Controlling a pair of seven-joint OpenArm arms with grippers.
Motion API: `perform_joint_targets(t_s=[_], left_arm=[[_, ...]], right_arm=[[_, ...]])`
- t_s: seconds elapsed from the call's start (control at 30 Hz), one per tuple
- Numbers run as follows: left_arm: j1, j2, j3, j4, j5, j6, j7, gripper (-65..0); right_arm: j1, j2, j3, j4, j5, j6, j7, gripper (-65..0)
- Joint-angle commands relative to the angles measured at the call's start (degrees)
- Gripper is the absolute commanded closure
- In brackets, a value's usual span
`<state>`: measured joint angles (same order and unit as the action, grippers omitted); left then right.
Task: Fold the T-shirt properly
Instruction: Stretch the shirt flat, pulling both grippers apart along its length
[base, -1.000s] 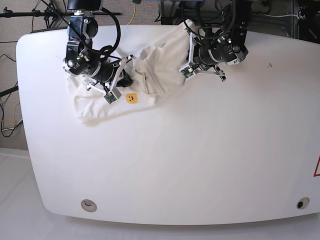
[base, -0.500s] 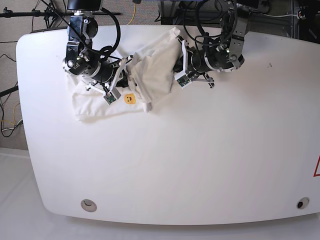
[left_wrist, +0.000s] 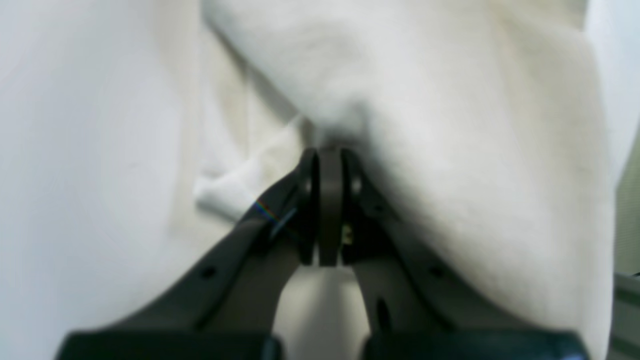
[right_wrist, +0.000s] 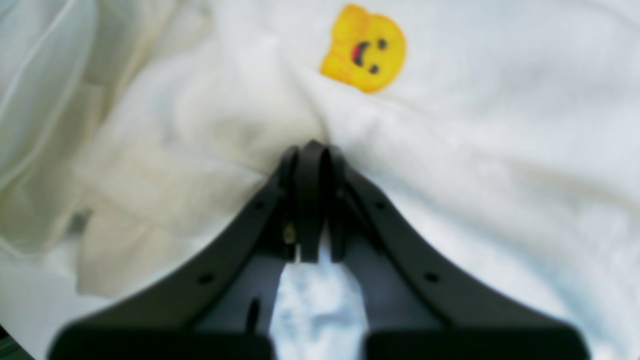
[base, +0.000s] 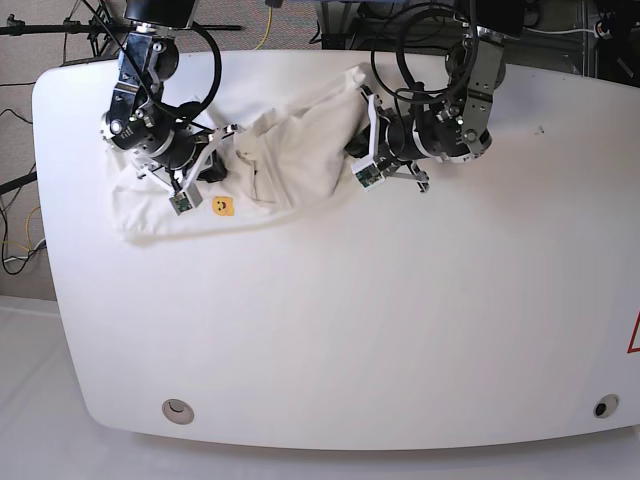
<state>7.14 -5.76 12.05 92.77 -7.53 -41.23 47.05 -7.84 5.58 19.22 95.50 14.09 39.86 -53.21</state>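
Observation:
The white T-shirt (base: 290, 150) lies bunched and creased on the far left part of the table, stretched between my two arms. A small yellow smiley (base: 222, 206) shows on its plain side, and it is close ahead of the fingers in the right wrist view, smiley (right_wrist: 364, 49). My right gripper (base: 215, 165) is shut on a pinch of the cloth just beside the smiley, right gripper (right_wrist: 311, 147), T-shirt (right_wrist: 475, 150). My left gripper (base: 355, 142) is shut on the shirt's other end; the cloth hangs in a fold over the closed tips, left gripper (left_wrist: 330, 152), T-shirt (left_wrist: 450, 125).
The white table (base: 400, 300) stretches wide toward the front and right. Two round fittings sit at its front corners, one on the left (base: 177, 410) and one on the right (base: 604, 407). Cables and stands crowd the space behind the far edge.
Both arms have moved left and dragged the shirt along. The smiley and the shirt's left end now lie nearer the table's left edge. Both grips have held.

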Motion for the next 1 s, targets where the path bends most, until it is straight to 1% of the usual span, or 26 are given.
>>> perform_joint_targets(t_s=[0.0,0.13,0.57,0.83,0.97], left_arm=[[-1.1,-1.8,-0.5,-0.3,5.1,1.2,4.2,0.0],[-2.7,-2.7,-0.5,-0.4,5.1,1.2,4.2,0.0],[-8.5,-2.7,0.0,-0.7,5.1,1.2,4.2,0.0],[-12.7,-2.7,1.3,-5.3,5.1,1.2,4.0,0.0],[-13.7,-3.3,1.4,-7.9,5.1,1.2,1.0,0.0]], right_arm=[[0.6,0.7,1.4,0.7,0.2,-0.2,0.1,-1.9],[0.6,2.1,1.6,0.6,0.2,-0.2,0.1,-1.9],[-1.5,1.9,1.7,0.8,0.3,-0.2,-0.1,-1.9],[-4.4,1.8,1.7,1.0,0.6,-0.2,-0.1,-1.9],[-6.2,1.8,1.6,1.0,0.8,-0.2,-0.1,-1.9]])
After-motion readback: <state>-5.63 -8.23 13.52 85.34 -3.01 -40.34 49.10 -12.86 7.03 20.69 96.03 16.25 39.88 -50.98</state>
